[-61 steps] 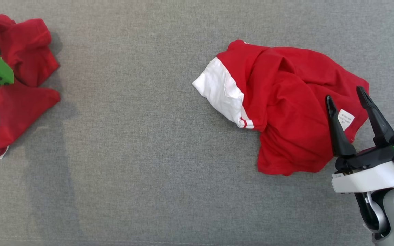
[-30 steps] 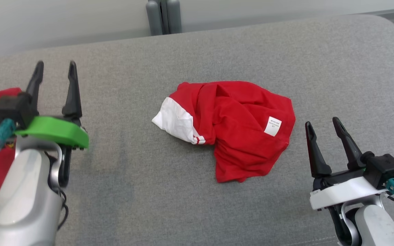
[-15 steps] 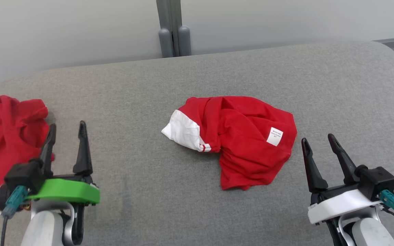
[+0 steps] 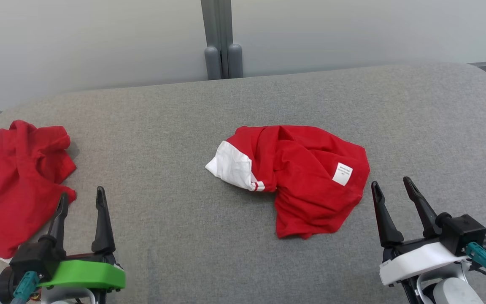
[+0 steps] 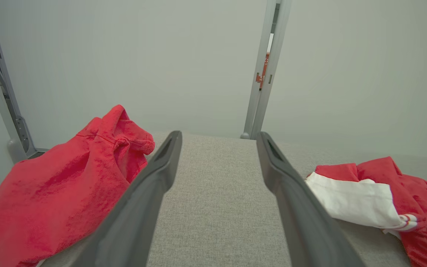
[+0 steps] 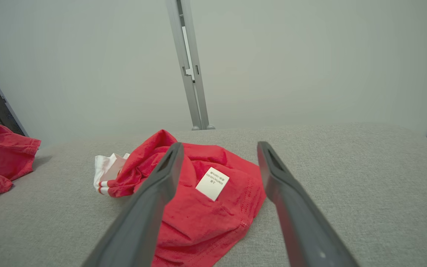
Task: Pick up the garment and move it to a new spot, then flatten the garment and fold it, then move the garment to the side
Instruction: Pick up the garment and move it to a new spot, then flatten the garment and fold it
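The garment (image 4: 306, 177) lay crumpled mid-cushion (image 4: 184, 236), with the right gripper (image 4: 390, 181) just beside its hem and the left gripper (image 4: 81, 192) near another red heap (image 4: 15, 181); both were spread and empty. It looked soft, light and limp. A pinch at the hem by the label (image 4: 342, 174) seemed best.

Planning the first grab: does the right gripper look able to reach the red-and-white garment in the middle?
Probably yes: the right gripper stands open close beside the garment, and only bare grey cushion lies between them.
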You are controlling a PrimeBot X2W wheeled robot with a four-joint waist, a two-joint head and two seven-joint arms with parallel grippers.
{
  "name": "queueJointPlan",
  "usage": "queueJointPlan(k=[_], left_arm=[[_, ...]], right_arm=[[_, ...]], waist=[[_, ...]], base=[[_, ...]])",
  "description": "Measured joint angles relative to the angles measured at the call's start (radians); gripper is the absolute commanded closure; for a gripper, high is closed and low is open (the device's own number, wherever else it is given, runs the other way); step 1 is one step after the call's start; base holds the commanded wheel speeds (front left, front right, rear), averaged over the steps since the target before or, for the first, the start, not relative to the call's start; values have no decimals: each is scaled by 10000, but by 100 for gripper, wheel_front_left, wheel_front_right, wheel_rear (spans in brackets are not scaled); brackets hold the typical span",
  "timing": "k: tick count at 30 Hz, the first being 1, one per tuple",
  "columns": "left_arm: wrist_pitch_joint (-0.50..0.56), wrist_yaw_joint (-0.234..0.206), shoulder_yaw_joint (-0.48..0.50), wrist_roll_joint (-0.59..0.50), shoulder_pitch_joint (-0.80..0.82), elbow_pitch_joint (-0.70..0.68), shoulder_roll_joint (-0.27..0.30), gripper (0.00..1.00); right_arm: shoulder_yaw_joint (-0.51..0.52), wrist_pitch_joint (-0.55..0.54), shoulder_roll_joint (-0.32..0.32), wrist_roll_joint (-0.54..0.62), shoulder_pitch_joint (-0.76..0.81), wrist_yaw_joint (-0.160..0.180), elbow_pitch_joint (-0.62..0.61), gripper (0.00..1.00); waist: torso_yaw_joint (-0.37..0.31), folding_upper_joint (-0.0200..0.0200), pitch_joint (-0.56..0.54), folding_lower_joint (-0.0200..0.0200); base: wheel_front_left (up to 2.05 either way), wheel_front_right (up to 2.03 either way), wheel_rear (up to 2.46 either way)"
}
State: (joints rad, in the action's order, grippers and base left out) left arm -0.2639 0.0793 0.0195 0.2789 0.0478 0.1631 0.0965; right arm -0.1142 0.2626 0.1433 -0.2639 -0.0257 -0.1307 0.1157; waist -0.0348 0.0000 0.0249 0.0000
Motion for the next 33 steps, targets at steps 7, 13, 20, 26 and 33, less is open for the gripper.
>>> queueJointPlan(k=[7, 13, 20, 26, 33], left_arm=[[0, 150, 90, -376, -309, -56, -165, 0], [0, 234, 205, -566, -486, -31, -221, 0], [0, 267, 309, -807, -593, 40, -278, 0], [0, 313, 353, -878, -603, 77, -330, 0], [0, 349, 389, -955, -616, 132, -372, 0]], right_arm=[[94, 0, 0, -46, 155, 0, 58, 0], [150, 0, -40, -46, 216, 0, 82, 0], [186, 0, -69, -46, 252, 0, 100, 0], [184, 0, -104, -46, 259, 0, 121, 0], [161, 0, -107, -46, 259, 0, 140, 0]], waist=[[65, 1, -83, 0], [108, 0, -111, 0], [136, 0, -114, 0], [171, 0, -111, 0], [161, 0, -75, 0]], base=[[0, 0, 0], [0, 0, 0], [0, 0, 0], [0, 0, 0], [0, 0, 0]])
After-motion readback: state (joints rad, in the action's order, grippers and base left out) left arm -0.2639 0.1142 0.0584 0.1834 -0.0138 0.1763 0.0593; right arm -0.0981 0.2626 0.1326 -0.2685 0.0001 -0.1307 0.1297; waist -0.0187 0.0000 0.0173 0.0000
